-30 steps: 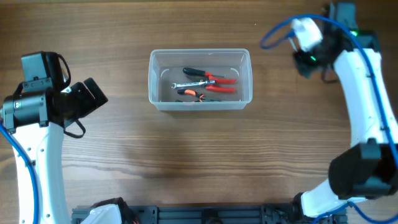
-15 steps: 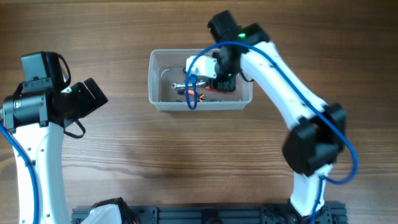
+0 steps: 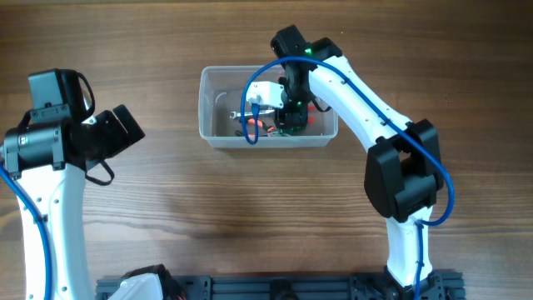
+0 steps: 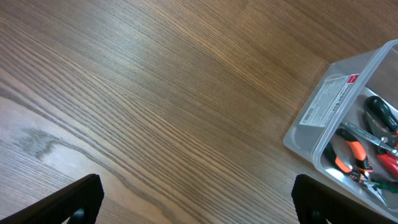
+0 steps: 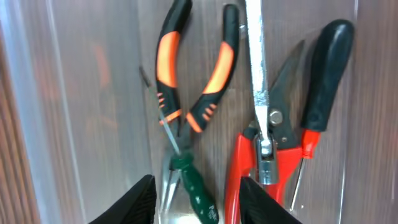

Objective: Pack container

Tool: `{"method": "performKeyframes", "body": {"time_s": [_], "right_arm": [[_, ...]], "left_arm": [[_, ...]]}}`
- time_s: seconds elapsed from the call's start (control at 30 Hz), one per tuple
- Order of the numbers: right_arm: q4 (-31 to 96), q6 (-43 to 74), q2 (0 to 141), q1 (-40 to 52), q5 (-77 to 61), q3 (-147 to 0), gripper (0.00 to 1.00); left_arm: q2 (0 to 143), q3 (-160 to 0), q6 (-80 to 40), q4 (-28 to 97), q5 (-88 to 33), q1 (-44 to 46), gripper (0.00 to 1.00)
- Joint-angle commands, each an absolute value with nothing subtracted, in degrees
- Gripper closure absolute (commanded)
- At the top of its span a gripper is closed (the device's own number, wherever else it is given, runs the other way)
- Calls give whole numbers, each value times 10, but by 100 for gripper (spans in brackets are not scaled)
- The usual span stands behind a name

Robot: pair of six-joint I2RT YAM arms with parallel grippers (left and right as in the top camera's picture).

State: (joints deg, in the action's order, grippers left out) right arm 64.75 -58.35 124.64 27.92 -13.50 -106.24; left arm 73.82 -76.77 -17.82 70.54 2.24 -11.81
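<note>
The container (image 3: 205, 110), a clear plastic tub, stands at the table's back middle. It also shows in the left wrist view (image 4: 328, 107). In it lie orange-and-black pliers (image 5: 186, 74), a silver wrench (image 5: 258, 81), red-handled cutters (image 5: 292, 149) and a green-handled screwdriver (image 5: 196, 186). My right gripper (image 3: 287, 117) is down inside the tub, open, with its fingers (image 5: 199, 205) on either side of the green handle. My left gripper (image 3: 125, 129) is open and empty over bare wood (image 4: 199, 205), left of the tub.
The container's wall (image 5: 81, 93) runs close to the right gripper's left finger. A white label (image 4: 329, 99) is stuck on the tub's side. A blue cable (image 3: 254, 104) loops off the right wrist over the tub. Wooden tabletop (image 3: 250, 217) spreads in front.
My right arm has swung in from the far right back corner and come down into the container over the tools. The left arm has not moved.
</note>
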Motion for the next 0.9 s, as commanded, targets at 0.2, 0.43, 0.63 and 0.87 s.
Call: {"method": "performKeyframes", "body": {"time_s": [0.2,0.43,0.63,0.87], "right_arm": [[547,-307,1146,229,-34,-1132,33],[402,-62,1080,41,-79,-1133,0],[469,-67,1065,-40,-77,-1131,0],[426,-67,870,-56,-56,-918,0]], "left_arm": [[738,-769,-94,647,24,-53,0],[778,-769,-47,420,26,31,0],[789,-769,-5,388,124,44,0],[650,-701,-70,428,149,62,0]]}}
